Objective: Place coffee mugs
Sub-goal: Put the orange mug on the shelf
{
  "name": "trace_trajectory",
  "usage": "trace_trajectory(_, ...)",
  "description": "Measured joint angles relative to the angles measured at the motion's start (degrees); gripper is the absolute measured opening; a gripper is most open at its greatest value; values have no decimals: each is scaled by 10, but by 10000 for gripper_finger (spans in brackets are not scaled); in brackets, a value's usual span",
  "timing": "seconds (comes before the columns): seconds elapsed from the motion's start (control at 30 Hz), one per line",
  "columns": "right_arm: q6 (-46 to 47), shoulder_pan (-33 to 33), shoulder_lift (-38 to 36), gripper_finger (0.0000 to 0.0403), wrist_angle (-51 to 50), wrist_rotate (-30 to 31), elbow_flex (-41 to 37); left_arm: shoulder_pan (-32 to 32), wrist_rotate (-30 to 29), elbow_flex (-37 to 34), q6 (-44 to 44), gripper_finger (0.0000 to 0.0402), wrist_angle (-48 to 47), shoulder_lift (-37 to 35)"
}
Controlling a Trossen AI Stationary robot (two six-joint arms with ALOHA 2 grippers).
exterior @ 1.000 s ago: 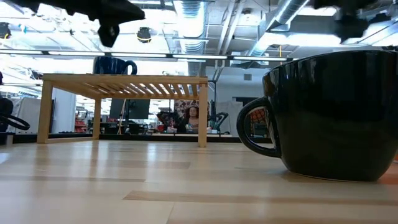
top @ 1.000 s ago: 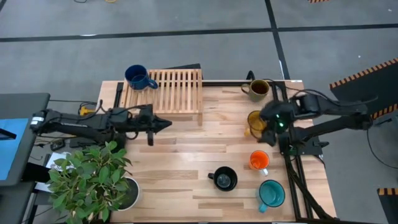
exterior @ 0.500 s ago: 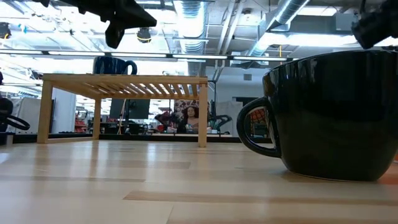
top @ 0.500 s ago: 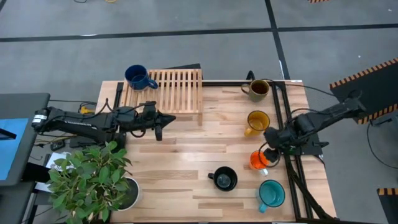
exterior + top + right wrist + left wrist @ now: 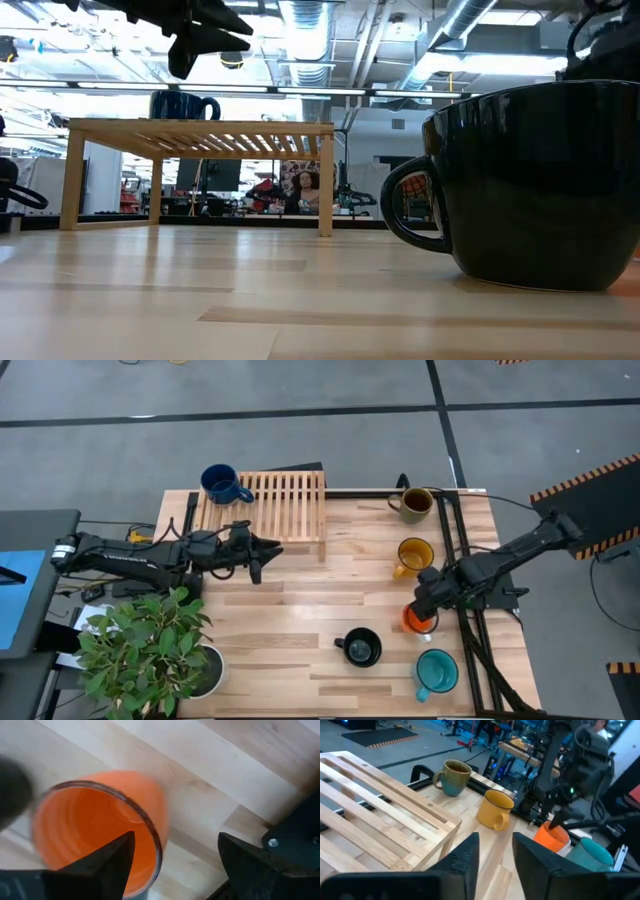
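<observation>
— Right pincer [image 5: 428, 607] had swung from the yellow mug [image 5: 412, 553] to the orange mug [image 5: 417, 619] at four o'clock on the bench [image 5: 290, 600], fingers spread, one prong inside the rim.

— And the left?

— Left pincer [image 5: 262, 549] hung released beside the rack [image 5: 284, 505]; I judged a grasp imminent.
</observation>
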Motion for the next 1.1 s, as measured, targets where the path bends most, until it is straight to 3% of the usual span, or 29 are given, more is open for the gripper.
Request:
trace_trajectory(0.2,-1,0,54,236,21,-19,2,0,5,2,0,133,-1,-18)
trace_trajectory(0.43,-37,-13,70,44,18,-20,69,0,10,61,41,135,-3,-90)
trace_trajectory(0.47,-44,-20,70,32,19,-20,80,0,10,70,57,135,-4,-99)
trace_trajectory(0.6,-97,-59,70,32,24,-16,158,0,9,94,116,135,-4,-122)
trace_trajectory(0.77,-193,-125,96,32,28,36,285,0,-1,100,147,135,-6,-124)
trace_trajectory(1.1,-448,-258,235,32,28,71,554,16,-22,99,118,147,-50,-62)
